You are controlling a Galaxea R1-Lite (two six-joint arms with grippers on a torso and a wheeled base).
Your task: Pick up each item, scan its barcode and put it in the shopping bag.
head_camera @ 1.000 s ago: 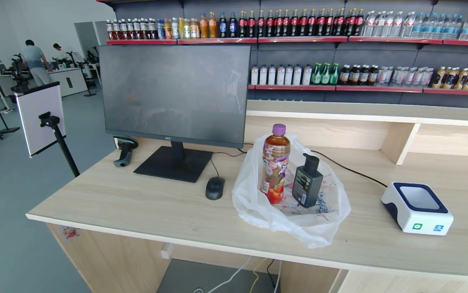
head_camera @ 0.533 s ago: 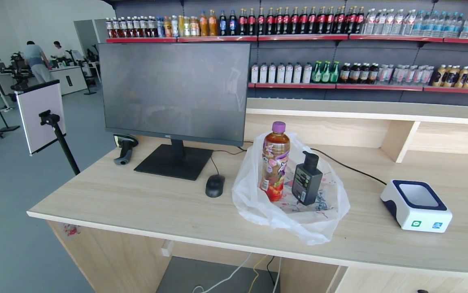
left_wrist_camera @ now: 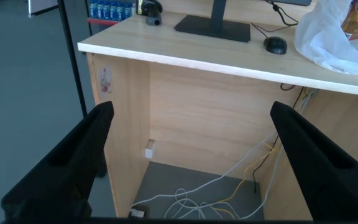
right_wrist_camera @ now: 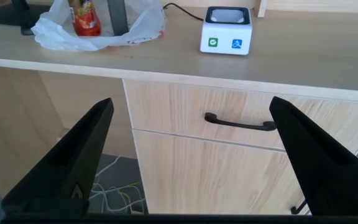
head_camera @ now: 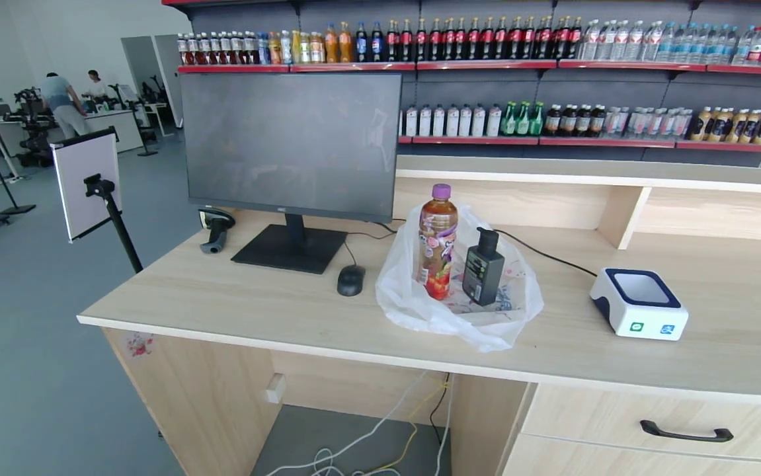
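— What has changed?
— Entry 1: your head view has drawn back; the goods have not moved. Left gripper (left_wrist_camera: 191, 155), right gripper (right_wrist_camera: 191, 155): fingers spread, empty, low before the counter (head_camera: 274, 317).
— The goods?
— Entry 2: tea bottle (head_camera: 437, 241), pump bottle (head_camera: 483, 268): upright in the shopping bag (head_camera: 420, 311). Bagging looks done.

- A crumpled clear plastic shopping bag (head_camera: 420, 309) lies mid-way along a pale wooden checkout counter (head_camera: 254, 311).
- In the bag stand a purple-capped plastic tea bottle (head_camera: 437, 241) and, just beside it at 3 o'clock, a dark flat pump bottle (head_camera: 484, 268).
- From the bag, a small black computer mouse (head_camera: 350, 280) lies near at 9 o'clock; a white, navy-topped box scanner (head_camera: 638, 304) sits apart at 3 o'clock.
- A black flat monitor (head_camera: 291, 145) stands at 10 o'clock from the bag, behind the mouse.
- A dark handheld scanner gun (head_camera: 213, 231) rests at 9 o'clock from the monitor's stand.
- A wooden drawer with a black bar handle (head_camera: 684, 434) lies under the counter, below the box scanner.
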